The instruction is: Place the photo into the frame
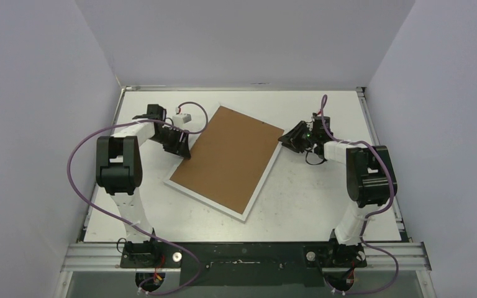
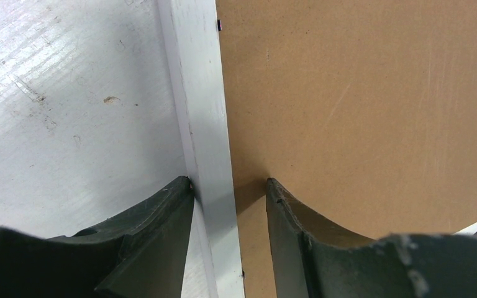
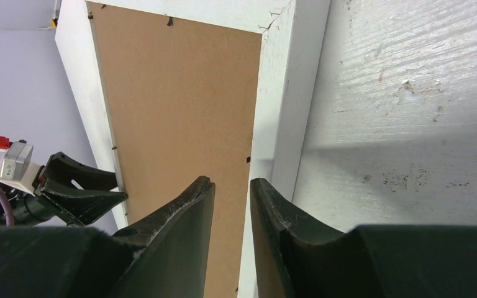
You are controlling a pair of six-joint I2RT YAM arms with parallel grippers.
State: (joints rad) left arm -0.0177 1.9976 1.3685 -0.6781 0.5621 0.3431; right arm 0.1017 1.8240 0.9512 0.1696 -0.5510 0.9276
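Observation:
The white frame (image 1: 205, 200) lies face down and askew on the table, with the brown backing board (image 1: 227, 158) filling its back. The photo is hidden. My left gripper (image 1: 183, 149) is at the frame's left edge. In the left wrist view it (image 2: 230, 181) stands open astride the white rim (image 2: 202, 93), one finger touching the rim's outer side, the other over the board (image 2: 360, 99). My right gripper (image 1: 284, 139) is at the frame's right corner. In the right wrist view it (image 3: 231, 180) is narrowly open over the seam between board (image 3: 180, 99) and rim (image 3: 279, 93), nothing pinched.
The scuffed white table (image 1: 310, 205) is enclosed by pale walls on three sides. Purple cables loop beside both arms. Small black clips dot the frame's inner edge. The right wrist view also shows my left gripper (image 3: 121, 186) across the board.

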